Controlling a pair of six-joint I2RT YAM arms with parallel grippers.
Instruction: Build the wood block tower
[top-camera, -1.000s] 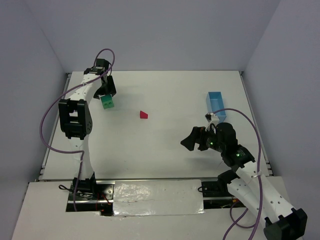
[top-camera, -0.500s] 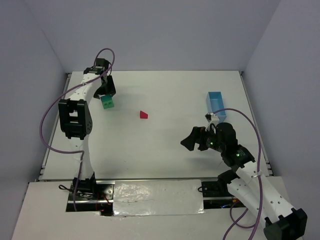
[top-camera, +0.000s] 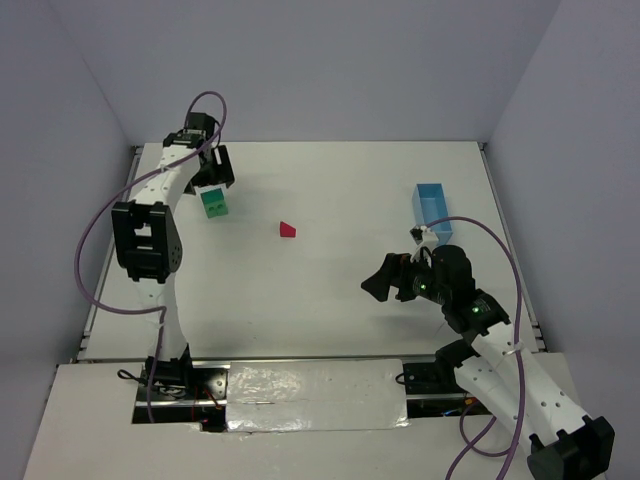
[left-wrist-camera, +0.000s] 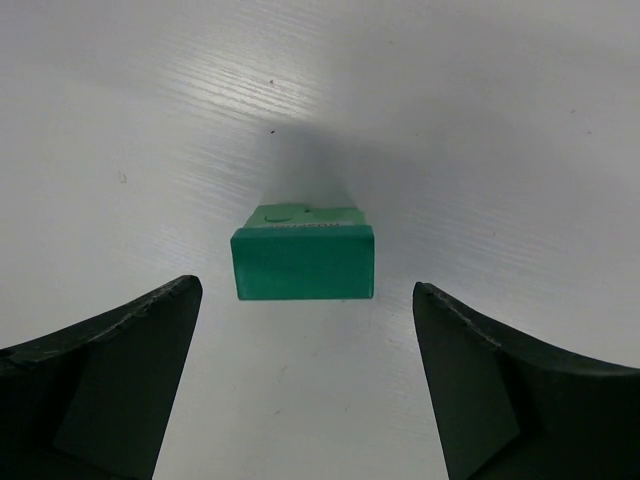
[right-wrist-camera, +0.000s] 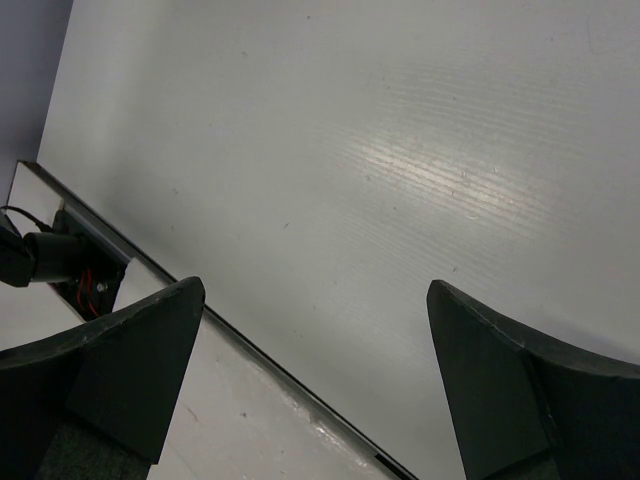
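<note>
The green blocks (top-camera: 215, 204) stand together as a small stack at the far left of the table. In the left wrist view the stack (left-wrist-camera: 303, 262) sits on the table just ahead of my fingers. My left gripper (top-camera: 211, 178) is open and empty, just behind the stack and clear of it. It also shows in the left wrist view (left-wrist-camera: 305, 300). The red roof-shaped block (top-camera: 288, 229) lies alone on the table to the right of the stack. My right gripper (top-camera: 383, 281) is open and empty over bare table at the right. It also shows in the right wrist view (right-wrist-camera: 316, 284).
A light-blue oblong tray (top-camera: 434, 205) stands at the far right. The table's near edge and a taped strip (right-wrist-camera: 250, 400) show under the right gripper. Grey walls close the table in on three sides.
My left gripper has drawn back a little from the green stack toward the far edge. The stack, the red block and the right arm have not moved.
</note>
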